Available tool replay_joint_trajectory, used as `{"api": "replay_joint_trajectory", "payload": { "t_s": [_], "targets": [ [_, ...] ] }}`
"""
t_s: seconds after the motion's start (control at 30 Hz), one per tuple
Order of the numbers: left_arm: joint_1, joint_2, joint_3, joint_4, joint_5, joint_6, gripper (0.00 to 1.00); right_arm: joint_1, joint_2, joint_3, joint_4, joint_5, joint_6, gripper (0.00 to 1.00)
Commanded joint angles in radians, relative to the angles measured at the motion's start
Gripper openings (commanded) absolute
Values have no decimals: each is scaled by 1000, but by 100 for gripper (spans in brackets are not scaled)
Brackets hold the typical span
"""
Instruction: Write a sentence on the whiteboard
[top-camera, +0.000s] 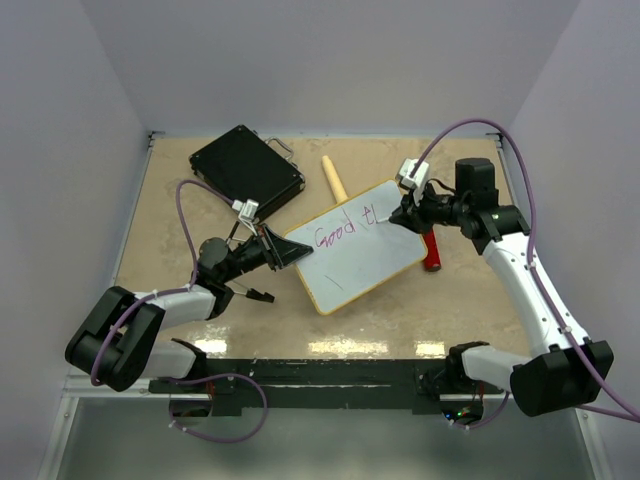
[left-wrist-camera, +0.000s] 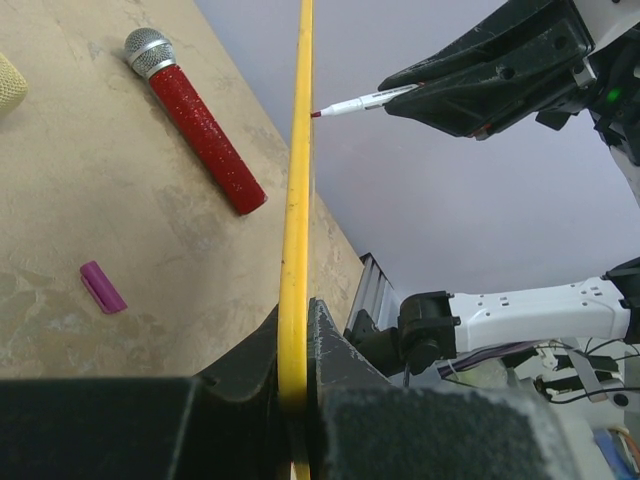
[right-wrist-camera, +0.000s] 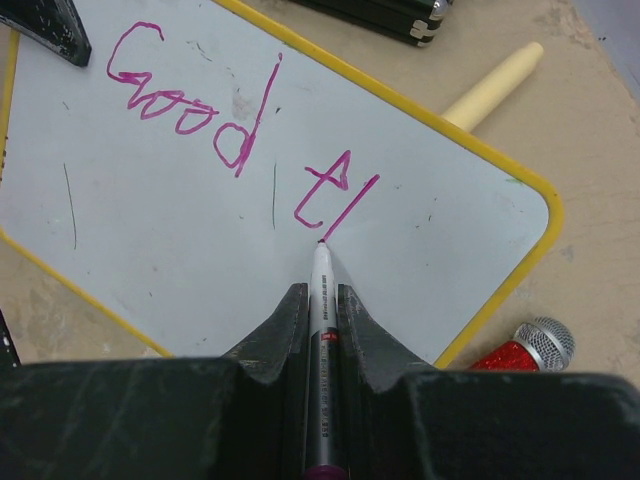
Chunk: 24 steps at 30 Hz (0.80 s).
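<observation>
The whiteboard (top-camera: 355, 262) with a yellow frame lies tilted mid-table; it also shows in the right wrist view (right-wrist-camera: 150, 220). Magenta writing (top-camera: 345, 229) on it reads "Good" plus a "t" and one more stroke (right-wrist-camera: 335, 195). My left gripper (top-camera: 281, 249) is shut on the board's left edge; in the left wrist view the yellow frame (left-wrist-camera: 296, 230) runs edge-on between the jaws (left-wrist-camera: 297, 355). My right gripper (top-camera: 401, 215) is shut on a white marker (right-wrist-camera: 322, 330), its tip touching the board at the bottom of the last stroke. The marker also shows in the left wrist view (left-wrist-camera: 355, 103).
A black case (top-camera: 246, 168) lies at the back left. A red glitter microphone (top-camera: 431, 250) lies right of the board, also in the left wrist view (left-wrist-camera: 200, 125). A cream stick (top-camera: 333, 179) pokes out behind the board. A magenta cap (left-wrist-camera: 103, 287) lies on the table.
</observation>
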Motion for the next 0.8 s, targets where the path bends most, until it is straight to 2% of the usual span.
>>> {"api": "replay_joint_trajectory", "payload": {
  "t_s": [0.0,0.4,0.77],
  "targets": [
    [2,-13,19,183,10,-31,0,-3,4,29,6,-15,-9,0],
    [2,1,18,202,22,-41,0,-3,46,87,103,8,61,0],
    [4,1,16,203,21,-41,0,-5,20,57,83,57,63,0]
  ]
}}
